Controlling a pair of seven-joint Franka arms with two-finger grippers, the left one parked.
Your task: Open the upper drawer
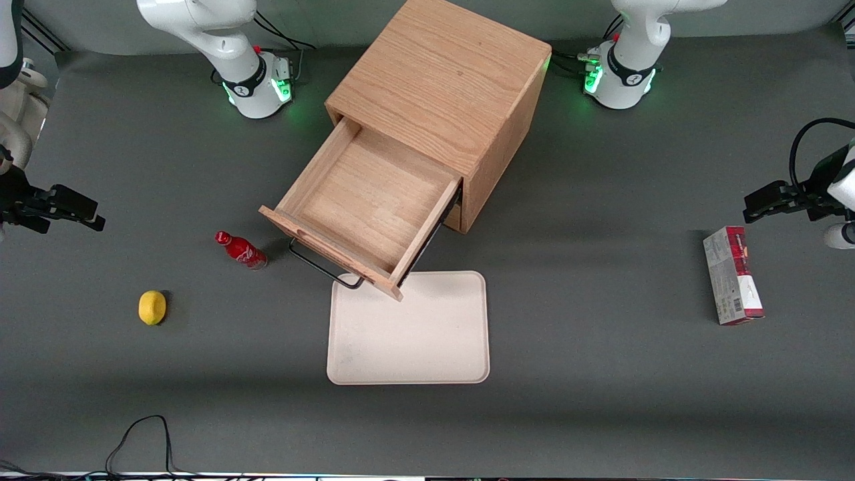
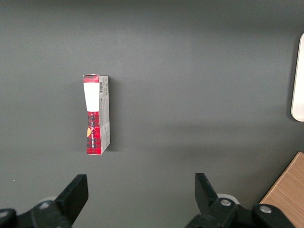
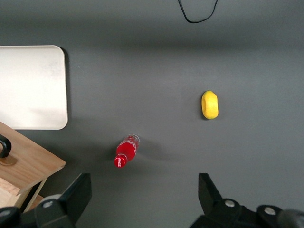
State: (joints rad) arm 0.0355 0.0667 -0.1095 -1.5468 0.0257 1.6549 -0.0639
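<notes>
The wooden cube cabinet (image 1: 441, 80) stands at the middle of the table. Its upper drawer (image 1: 364, 200) is pulled far out and its light oak inside is bare. The dark bar handle (image 1: 324, 267) on the drawer front overhangs the edge of the tray. The drawer below it is hidden under the open one. My gripper (image 1: 83, 208) is open and holds nothing, well away from the drawer toward the working arm's end of the table, above the mat. In the right wrist view the gripper (image 3: 142, 194) has its fingers wide apart over bare mat, and a corner of the drawer front (image 3: 26, 164) shows.
A red bottle (image 1: 241, 249) stands beside the drawer front, with a lemon (image 1: 152, 307) nearer the front camera. A cream tray (image 1: 409, 331) lies in front of the drawer. A red and grey box (image 1: 733, 284) lies toward the parked arm's end. A black cable (image 1: 137, 437) loops at the table's front edge.
</notes>
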